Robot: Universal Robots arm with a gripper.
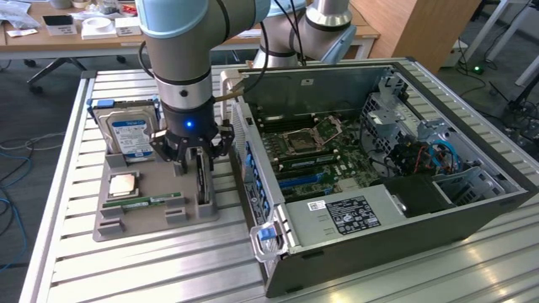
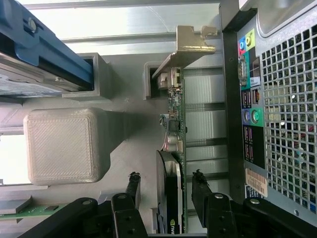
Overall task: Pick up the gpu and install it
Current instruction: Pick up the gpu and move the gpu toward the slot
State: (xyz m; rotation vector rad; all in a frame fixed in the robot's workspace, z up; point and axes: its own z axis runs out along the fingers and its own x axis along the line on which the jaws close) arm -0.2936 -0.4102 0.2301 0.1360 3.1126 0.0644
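Note:
The gpu (image 1: 202,182) stands on edge in a slot of the grey holder tray (image 1: 156,218), next to the open computer case (image 1: 370,158). In the wrist view the gpu (image 2: 176,144) is a thin green card with a black cooler block and a silver end bracket (image 2: 190,47) at its far end. My gripper (image 1: 201,161) hangs directly over the card. It is open (image 2: 166,176), with one finger (image 2: 133,181) on the cooler side and the other on the board side. A small gap shows on each side, so nothing is gripped.
A silver hard drive (image 1: 130,129) with a blue-white label stands upright at the tray's back. A processor (image 1: 124,184) and a narrow memory stick (image 1: 151,202) lie on the tray. The case's rear port panel (image 2: 250,114) is close beside the card. The motherboard (image 1: 312,151) lies exposed inside.

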